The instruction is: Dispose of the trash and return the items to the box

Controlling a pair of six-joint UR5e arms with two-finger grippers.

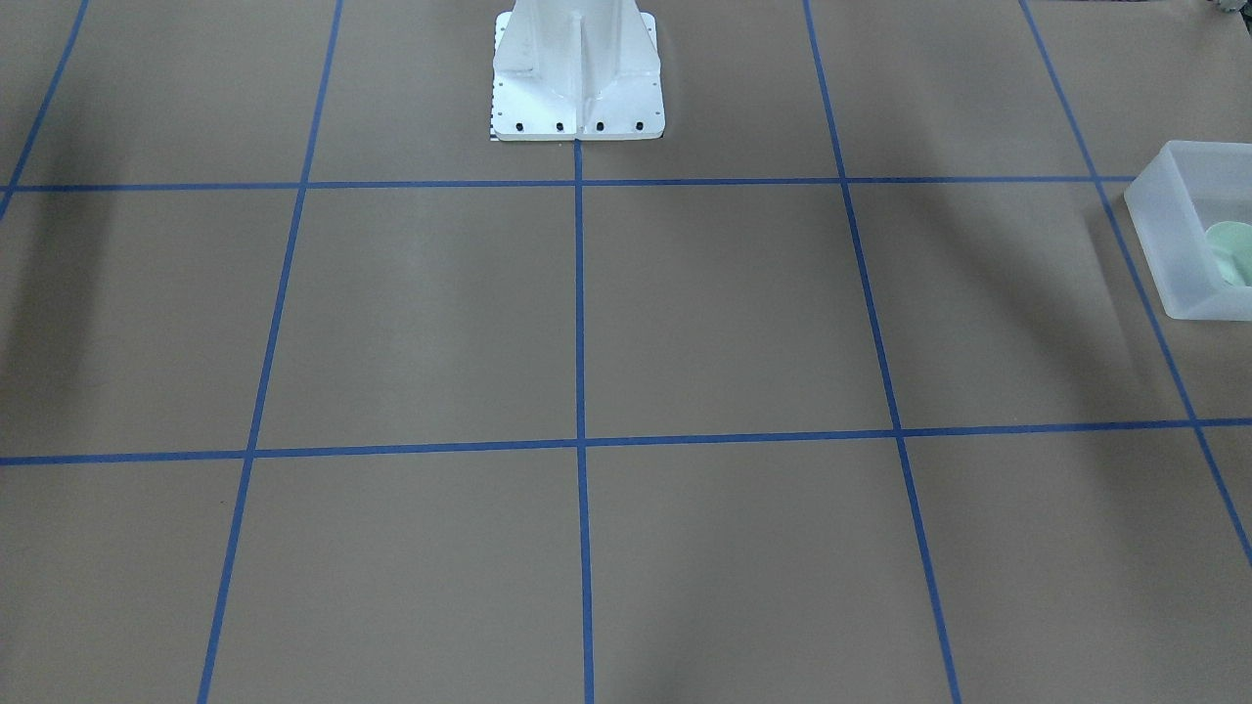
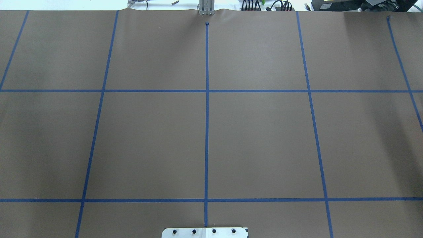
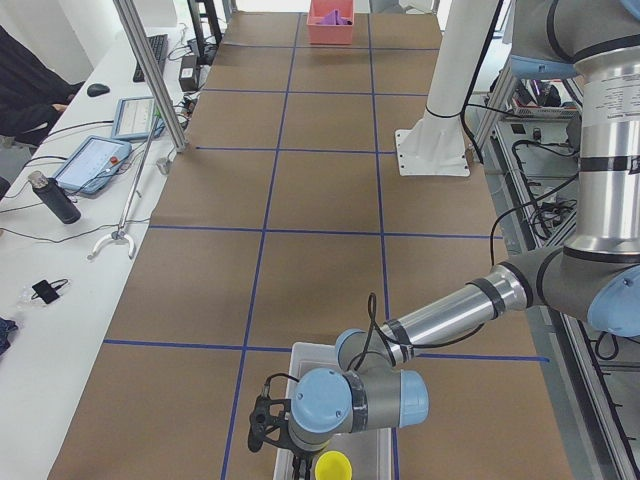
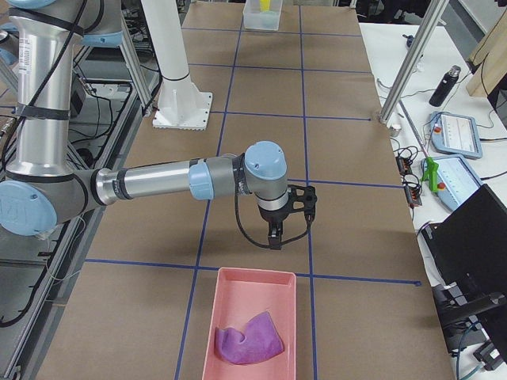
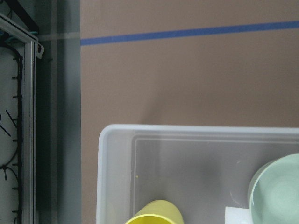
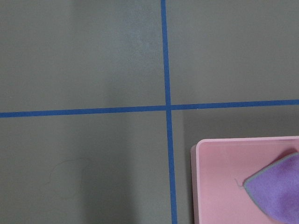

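Frankly, cannot tell either grip: left hand (image 3: pixel 296 464) over box (image 5: pixel 101 177); right hand (image 4: pixel 274 240) near pink tray (image 4: pixel 247 294).

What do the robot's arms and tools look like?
Each arm is silver tubing with grey rounded joints and pale blue end caps. The left arm and right arm both have a thin black cable looping near the wrist. The left tool and right tool are small and black.

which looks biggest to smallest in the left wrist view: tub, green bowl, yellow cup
1. tub
2. green bowl
3. yellow cup
The frame cuts off the bowl and the cup, so their order is unsure.
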